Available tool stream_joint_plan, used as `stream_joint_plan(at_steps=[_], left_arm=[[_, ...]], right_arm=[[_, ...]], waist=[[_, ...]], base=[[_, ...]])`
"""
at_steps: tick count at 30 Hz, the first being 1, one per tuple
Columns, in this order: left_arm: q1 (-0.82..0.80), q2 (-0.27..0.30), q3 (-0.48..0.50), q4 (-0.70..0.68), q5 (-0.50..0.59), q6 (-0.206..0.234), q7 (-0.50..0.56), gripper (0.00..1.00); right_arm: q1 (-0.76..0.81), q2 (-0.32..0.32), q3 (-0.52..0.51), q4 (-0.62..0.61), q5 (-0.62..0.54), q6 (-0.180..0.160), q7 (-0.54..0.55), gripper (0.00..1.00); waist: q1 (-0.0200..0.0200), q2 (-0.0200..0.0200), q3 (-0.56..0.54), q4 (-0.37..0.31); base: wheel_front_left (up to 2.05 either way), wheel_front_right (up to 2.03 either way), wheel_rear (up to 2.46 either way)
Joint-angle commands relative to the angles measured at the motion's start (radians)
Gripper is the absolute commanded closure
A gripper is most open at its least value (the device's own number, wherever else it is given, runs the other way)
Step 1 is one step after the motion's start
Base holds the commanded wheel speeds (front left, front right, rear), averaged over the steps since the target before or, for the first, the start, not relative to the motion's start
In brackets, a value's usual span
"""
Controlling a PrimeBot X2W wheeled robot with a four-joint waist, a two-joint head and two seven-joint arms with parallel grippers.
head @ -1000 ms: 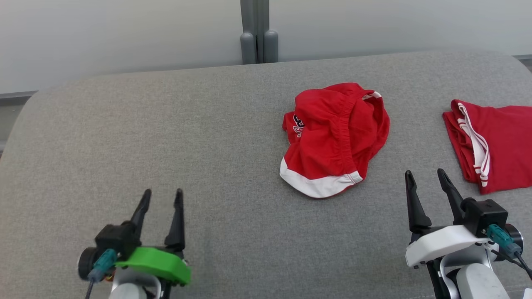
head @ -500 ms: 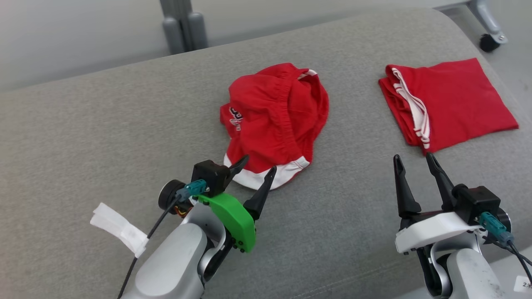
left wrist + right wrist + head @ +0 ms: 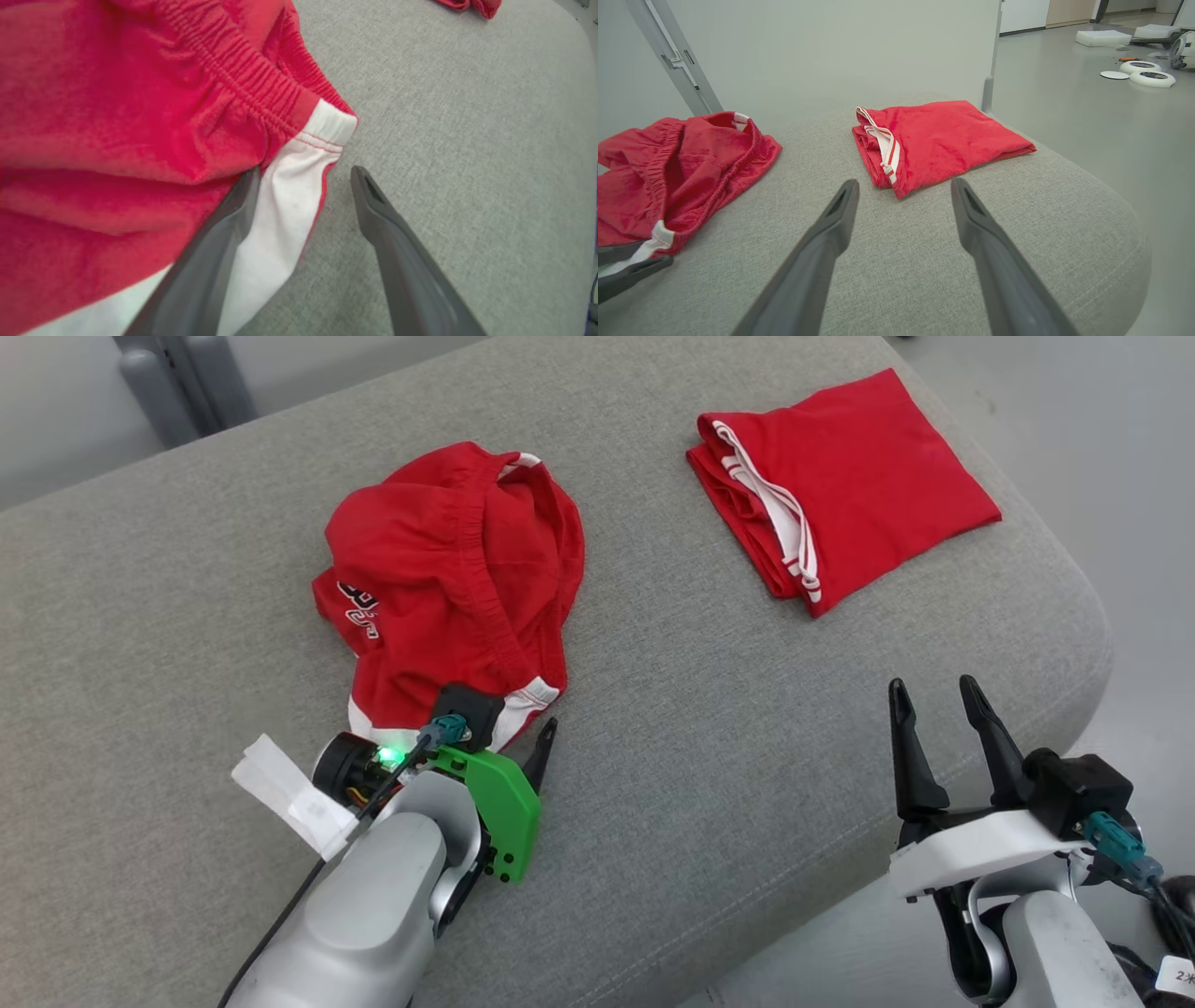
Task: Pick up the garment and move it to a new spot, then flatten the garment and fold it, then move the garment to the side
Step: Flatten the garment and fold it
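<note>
The garment [image 3: 448, 569] is a crumpled pair of red shorts with an elastic waistband and a white hem, lying on the grey cushion [image 3: 709, 691]. My left gripper [image 3: 518, 728] is open at its near right corner. In the left wrist view the left gripper [image 3: 306, 171] straddles the hem's edge. One finger [image 3: 219, 242] lies on the white band of the garment [image 3: 117, 116], the other over bare cushion. My right gripper [image 3: 934, 684] hovers open and empty near the cushion's right front edge. The right wrist view shows the right gripper [image 3: 904, 183] and the garment [image 3: 668, 177].
A second red garment [image 3: 859, 485], folded flat with white trim, lies at the far right of the cushion and ahead of my right gripper as the folded garment [image 3: 943, 140]. The cushion drops off to the floor at right. A grey metal post [image 3: 177, 383] stands behind.
The camera has swung to the right and down. My left gripper has reached forward and right to the garment's white hem, still open. The right gripper has also moved and turned.
</note>
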Motion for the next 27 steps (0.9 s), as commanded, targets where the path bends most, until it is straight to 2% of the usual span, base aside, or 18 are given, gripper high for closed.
stream_joint_plan(at_steps=[1, 4, 5, 6, 10, 15, 19, 22, 24, 27], left_arm=[[-0.023, 0.000, -0.003, 0.021, 0.009, 0.007, 0.002, 0.00], [-0.037, -0.006, 0.002, 0.063, 0.009, 0.027, -0.011, 0.00], [-0.044, -0.009, 0.005, 0.072, 0.006, 0.033, -0.022, 0.76], [-0.051, -0.011, 0.006, 0.078, 0.004, 0.033, -0.031, 1.00], [-0.079, -0.029, 0.018, 0.084, -0.023, 0.003, -0.089, 1.00], [-0.142, -0.043, 0.057, 0.015, -0.091, -0.037, -0.185, 1.00], [-0.203, -0.049, 0.092, -0.138, -0.226, -0.069, -0.218, 1.00], [-0.245, -0.047, 0.095, -0.269, -0.343, -0.077, -0.224, 1.00], [-0.261, -0.045, 0.125, -0.366, -0.457, -0.077, -0.225, 1.00], [-0.278, -0.046, 0.160, -0.470, -0.547, -0.076, -0.224, 1.00]], right_arm=[[-0.007, 0.001, 0.003, 0.004, 0.005, -0.001, -0.006, 0.00], [-0.016, 0.001, 0.006, 0.008, 0.009, -0.001, -0.008, 0.00], [-0.019, 0.001, 0.008, 0.010, 0.009, -0.001, -0.009, 0.00], [-0.021, 0.001, 0.009, 0.011, 0.007, -0.001, -0.009, 0.00], [-0.021, 0.001, 0.008, 0.015, -0.004, -0.001, -0.009, 0.00], [-0.016, 0.001, -0.001, 0.014, -0.020, -0.001, -0.009, 0.00], [-0.010, 0.001, 0.003, 0.016, -0.027, -0.001, -0.009, 0.00], [-0.008, 0.000, 0.007, 0.017, -0.030, -0.001, -0.009, 0.00], [-0.006, 0.001, 0.009, 0.019, -0.032, -0.001, -0.009, 0.00], [-0.005, 0.000, 0.008, 0.020, -0.035, -0.001, -0.009, 0.00]], waist=[[0.0000, -0.0001, 0.035, -0.035], [0.0000, -0.0001, 0.031, -0.031], [0.0000, -0.0001, 0.029, -0.027], [0.0000, -0.0001, 0.027, -0.024], [0.0000, -0.0001, 0.015, -0.006], [0.0000, -0.0001, -0.005, 0.030], [0.0000, -0.0001, -0.026, 0.058], [0.0000, -0.0001, -0.040, 0.075], [0.0000, -0.0001, -0.048, 0.091], [0.0000, -0.0001, -0.055, 0.115]], base=[[0.00, 0.00, 0.00], [0.00, 0.00, 0.00], [0.00, 0.00, 0.00], [0.00, 0.00, 0.00], [0.00, 0.00, 0.00], [0.00, 0.00, 0.00], [0.00, 0.00, 0.00], [0.00, 0.00, 0.00], [0.00, 0.00, 0.00], [0.00, 0.00, 0.00]])
